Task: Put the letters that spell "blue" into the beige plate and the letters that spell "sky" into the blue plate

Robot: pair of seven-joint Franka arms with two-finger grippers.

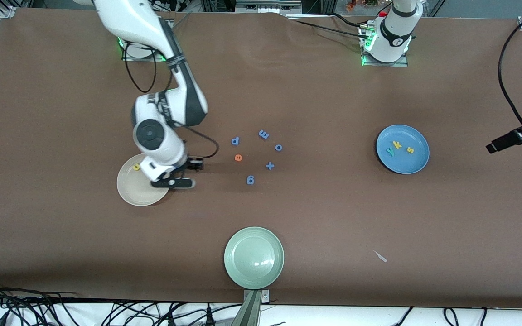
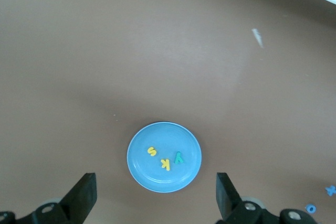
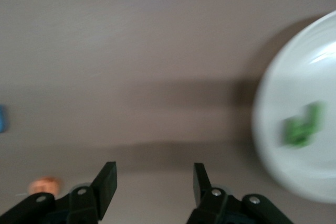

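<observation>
The beige plate (image 1: 136,192) lies toward the right arm's end of the table, with the yellow u (image 1: 137,167) in it. In the right wrist view a blurred green letter (image 3: 303,124) also lies in this plate (image 3: 294,177). My right gripper (image 1: 175,182) (image 3: 155,182) hangs open and empty over bare table at the plate's rim. The orange e (image 1: 238,158) (image 3: 44,184) lies on the table mid-way. The blue plate (image 1: 401,165) (image 2: 157,179) holds the teal y (image 1: 390,151), yellow k (image 1: 397,145) and yellow s (image 1: 410,150). High above it, my left gripper (image 2: 156,195) is moving, open.
Several blue letters and a plus sign (image 1: 270,165) lie around the orange e. A pale green plate (image 1: 254,267) sits nearest the front camera. A small white scrap (image 1: 381,256) lies nearer the front camera than the blue plate.
</observation>
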